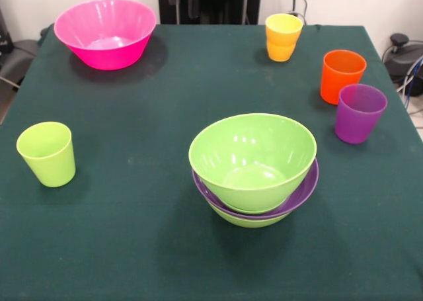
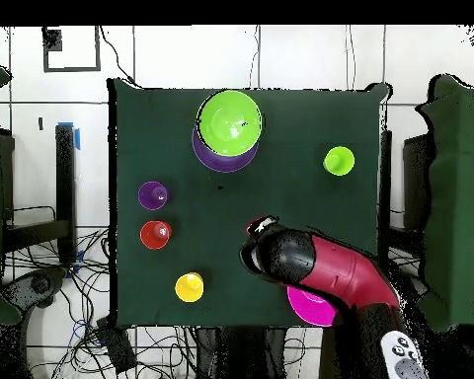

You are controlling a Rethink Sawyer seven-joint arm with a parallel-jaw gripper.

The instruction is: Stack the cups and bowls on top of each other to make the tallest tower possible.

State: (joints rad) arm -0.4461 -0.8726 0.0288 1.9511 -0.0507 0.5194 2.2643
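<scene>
The claw (image 2: pixel 261 227) showed only in the overhead view, at the tip of the red and black arm (image 2: pixel 330 276), and from straight above I could not tell whether it stood apart or together. It hung over bare green table (image 2: pixel 280 138), with nothing seen in its hold; the front view did not catch it at all.

Nearest to it lay the pink bowl (image 1: pixel 106 33), partly hidden under the arm from above, standing alone and upright near the table's corner on the robot's side. The yellow-orange cup (image 1: pixel 283 36) stood along that same edge, at the other side of the arm. Beyond it the orange cup (image 1: pixel 342 75) and the purple cup (image 1: pixel 359 112) stood just beside each other (close, though whether touching could not be told).

The tower (image 1: pixel 254 169) rested towards the side of the table away from the robot: a lime green bowl lowest, the shallow purple bowl (image 1: pixel 305 190) in it, and a large lime green bowl (image 1: pixel 252 159) uppermost. The lime green cup (image 1: pixel 46 153) stood upright and well apart from the stack, near the table's edge.
</scene>
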